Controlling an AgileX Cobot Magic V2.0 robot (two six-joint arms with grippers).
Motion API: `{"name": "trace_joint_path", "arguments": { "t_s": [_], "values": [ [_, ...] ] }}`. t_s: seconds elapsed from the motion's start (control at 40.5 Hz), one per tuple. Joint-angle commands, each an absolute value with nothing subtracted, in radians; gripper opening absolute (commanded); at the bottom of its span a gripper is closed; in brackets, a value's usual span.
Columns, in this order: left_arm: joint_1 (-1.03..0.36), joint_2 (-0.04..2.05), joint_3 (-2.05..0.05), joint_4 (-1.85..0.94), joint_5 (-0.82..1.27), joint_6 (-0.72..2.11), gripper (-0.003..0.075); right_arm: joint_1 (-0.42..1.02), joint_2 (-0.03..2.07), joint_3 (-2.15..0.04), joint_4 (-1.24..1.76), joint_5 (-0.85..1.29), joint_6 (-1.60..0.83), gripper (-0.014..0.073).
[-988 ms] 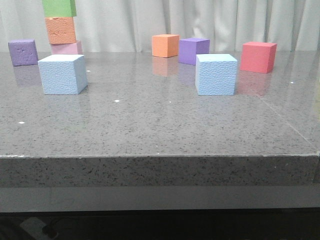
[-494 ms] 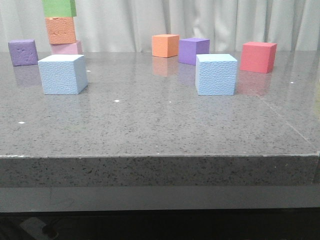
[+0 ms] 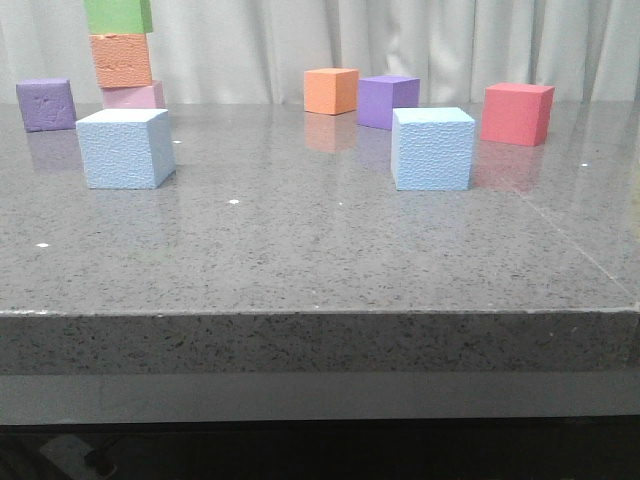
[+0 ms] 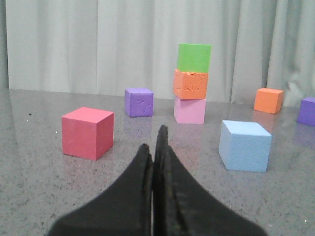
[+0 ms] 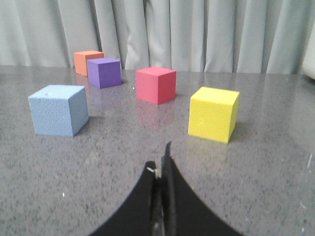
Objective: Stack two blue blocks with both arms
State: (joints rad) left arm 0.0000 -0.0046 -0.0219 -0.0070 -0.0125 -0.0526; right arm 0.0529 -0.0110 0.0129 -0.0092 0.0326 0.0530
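Two blue blocks sit apart on the grey speckled surface, neither touched yet: the left blue block stands just in front of a three-cube tower, and the right blue block rests well away from that tower, near a red cube and in front of a purple cube.

Left gripper has its fingers pressed together, holding nothing; right gripper is the same, fingers together and empty. Both hover low over the surface, short of the blocks.

Biggest risk, as I judge it, is the tower: pink cube at the base, orange cube on it, green cube on top. It stands close behind the left blue block, so a wide approach or a lift that swings toward the tower could topple it. Fingers that do not spread before arrival would shove a block instead of straddling it. Foam may also squash or slip under an off-centre grip, leaving the stacked block skewed. A yellow cube lies close to the right arm's path and might get nudged.

No containers appear anywhere in these views.
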Motion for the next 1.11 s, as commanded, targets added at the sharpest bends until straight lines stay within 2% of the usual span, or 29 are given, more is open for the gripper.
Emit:
{"name": "trace_joint_path", "arguments": {
  "t_s": [0.0, 0.173, 0.42, 0.741, 1.086],
  "values": [
    [0.0, -0.019, -0.13, -0.014, -0.091, -0.062, -0.002, 0.049, -0.028, -0.09, -0.009, -0.042, 0.052, -0.0119],
    [0.0, 0.04, -0.361, -0.014, 0.084, -0.062, -0.002, 0.049, 0.034, -0.297, -0.009, 0.113, 0.052, -0.0119],
    [0.0, 0.252, -0.626, -0.012, 0.351, -0.062, -0.002, 0.049, 0.263, -0.536, -0.01, 0.376, 0.052, -0.0119],
    [0.0, 0.359, -0.639, -0.012, 0.351, -0.062, -0.002, 0.049, 0.461, -0.562, -0.009, 0.379, 0.052, -0.0119],
    [0.0, 0.365, -0.637, -0.012, 0.348, -0.062, -0.002, 0.049, 0.49, -0.562, -0.009, 0.371, 0.052, -0.0119]
  ]
}}
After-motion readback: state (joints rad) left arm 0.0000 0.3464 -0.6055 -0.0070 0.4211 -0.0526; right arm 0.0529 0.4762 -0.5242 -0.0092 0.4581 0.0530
